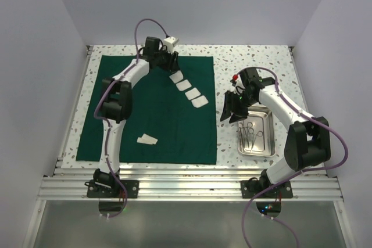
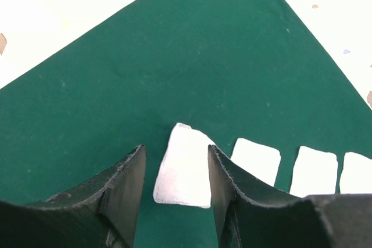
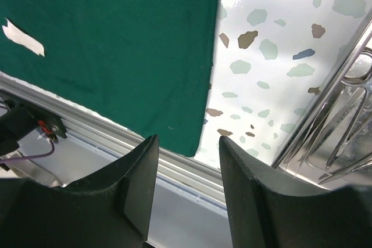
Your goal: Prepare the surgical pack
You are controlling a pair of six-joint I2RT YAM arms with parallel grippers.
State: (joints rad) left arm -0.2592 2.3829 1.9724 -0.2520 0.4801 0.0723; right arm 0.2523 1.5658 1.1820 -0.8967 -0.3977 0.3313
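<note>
Speckled white tabletop under plain pale walls carries everything, and the green cloth spread flat on it is your reference. Your left gripper stands over the cloth's far part with its jaws apart and nothing clamped. One white gauze square lies flat on the cloth between the fingers, at the far end of a diagonal row with three more squares running toward the cloth's right edge. The step looks like laying out gauze, so lower to the gauze square and close the jaws on it. A sideways drift would likely catch this light square and skew it or fold its corner. A further gauze piece sits crumpled near the cloth's near edge and probably needs flattening or adding to the row. Your right gripper is also released and empty, hanging just off the cloth's right edge. The steel tray with its silvery instruments lies beyond it, right of the cloth. Keep that arm clear of the cloth edge so it does not ruck the sheet.
</note>
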